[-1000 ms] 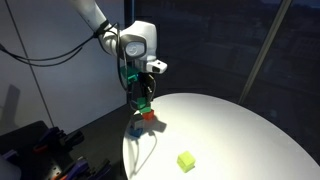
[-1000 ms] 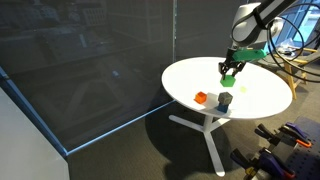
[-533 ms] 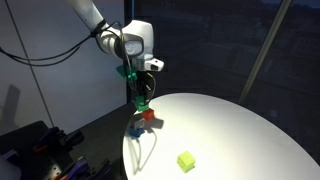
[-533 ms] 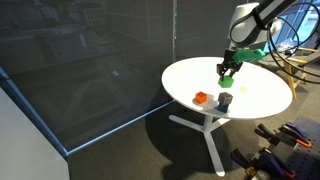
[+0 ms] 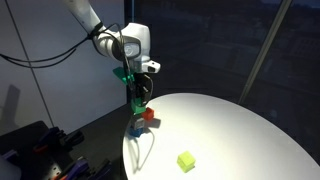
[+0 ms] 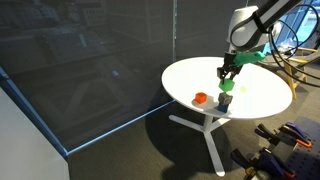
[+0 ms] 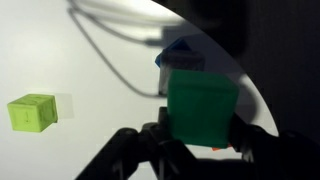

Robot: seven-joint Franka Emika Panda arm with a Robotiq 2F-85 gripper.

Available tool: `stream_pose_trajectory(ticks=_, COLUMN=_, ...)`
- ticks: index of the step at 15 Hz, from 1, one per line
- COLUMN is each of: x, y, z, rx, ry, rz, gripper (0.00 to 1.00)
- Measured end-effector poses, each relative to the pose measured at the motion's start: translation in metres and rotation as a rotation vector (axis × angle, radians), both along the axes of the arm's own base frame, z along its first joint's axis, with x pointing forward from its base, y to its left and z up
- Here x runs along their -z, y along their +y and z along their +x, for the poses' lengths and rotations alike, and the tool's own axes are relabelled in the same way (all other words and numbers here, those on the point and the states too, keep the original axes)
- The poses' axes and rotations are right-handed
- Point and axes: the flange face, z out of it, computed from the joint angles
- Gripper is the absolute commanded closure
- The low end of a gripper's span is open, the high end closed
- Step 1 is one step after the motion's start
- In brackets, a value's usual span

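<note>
Green block [image 7: 203, 105] is clamped between the closed fingers [image 7: 152, 138], clear above the white surface [image 5: 230, 130]. Dark block [image 6: 225, 101] sits below the fingers, red block [image 6: 201, 98] near it. Risk as I see it: if the grip slips, green drops, glances off dark, and knocks red toward the edge.

What you can't make out from here

In the wrist view the green block [image 7: 202, 108] fills the middle and hides most of the dark block [image 7: 180, 58] above it. The red block [image 7: 218, 149] shows only as a sliver beneath. The fingers [image 7: 140, 145] of your gripper [image 7: 200, 138] are dark, blurred and cut off at the bottom edge. In an exterior view the table [image 5: 250, 125] runs off the right and bottom edges.
</note>
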Motion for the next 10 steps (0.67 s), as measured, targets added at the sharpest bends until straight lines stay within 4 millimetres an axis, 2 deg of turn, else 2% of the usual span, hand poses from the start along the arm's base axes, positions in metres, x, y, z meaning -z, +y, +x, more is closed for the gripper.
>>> stream_pose_trajectory(ticks=10, x=0.0098, y=0.0011, z=-0.0094, rx=-0.021, ry=0.021, rz=-0.012, gripper=0.69)
